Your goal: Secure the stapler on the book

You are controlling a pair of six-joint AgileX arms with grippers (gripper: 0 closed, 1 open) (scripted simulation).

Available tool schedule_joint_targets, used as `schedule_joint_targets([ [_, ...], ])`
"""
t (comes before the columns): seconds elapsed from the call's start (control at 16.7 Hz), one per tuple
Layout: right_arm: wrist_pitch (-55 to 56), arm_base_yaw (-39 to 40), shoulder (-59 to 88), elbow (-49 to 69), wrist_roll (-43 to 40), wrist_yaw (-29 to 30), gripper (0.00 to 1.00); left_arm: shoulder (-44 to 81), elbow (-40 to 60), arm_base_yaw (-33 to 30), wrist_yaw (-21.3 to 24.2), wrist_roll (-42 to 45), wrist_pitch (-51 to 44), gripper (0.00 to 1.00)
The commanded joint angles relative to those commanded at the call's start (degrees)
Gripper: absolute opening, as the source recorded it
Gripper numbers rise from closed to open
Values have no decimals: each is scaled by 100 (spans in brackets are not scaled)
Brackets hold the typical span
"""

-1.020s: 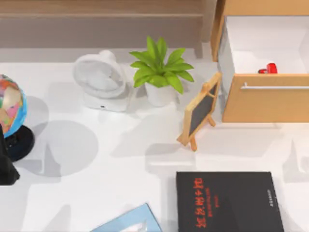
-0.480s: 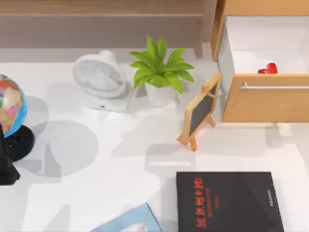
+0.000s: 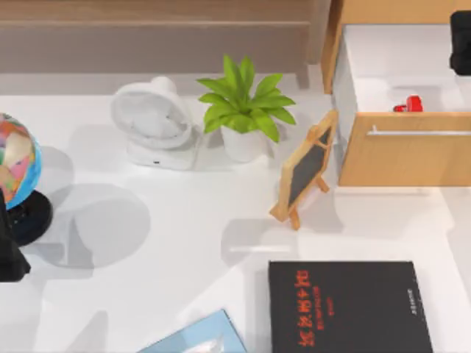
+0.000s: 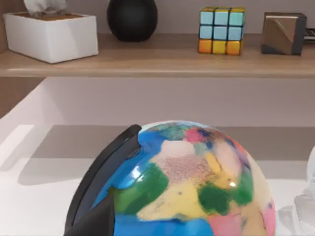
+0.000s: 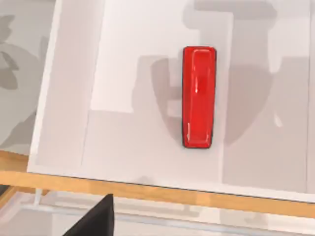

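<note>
White drawer (image 3: 401,62) holds the stapler (image 5: 199,97); my right arm hangs above it, whether its fingers are apart or together I cannot tell; book (image 3: 349,307) lies on the table.

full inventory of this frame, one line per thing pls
stapler: 1, red, in the open drawer
drawer: 1, wood front, white inside, top right
book: 1, black, red characters, bottom right
blue flat item: 1, light blue, bottom edge
chalkboard: 1, wood-framed, centre
plant: 1, green, white pot
fan: 1, white
globe: 1, multicoloured, left edge
shelf: tissue box, black vase, cube puzzle
left arm: parked left
right arm: over drawer
</note>
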Motion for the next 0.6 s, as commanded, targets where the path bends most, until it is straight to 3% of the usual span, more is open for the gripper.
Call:
schedule_joint_targets([
  [0.3,-1395,89,2727,2464,101,149,100,0,0,0,0,0,0,100],
  [0.6,-2251,101,4511,4108,136,250,100,0,0,0,0,0,0,100],
])
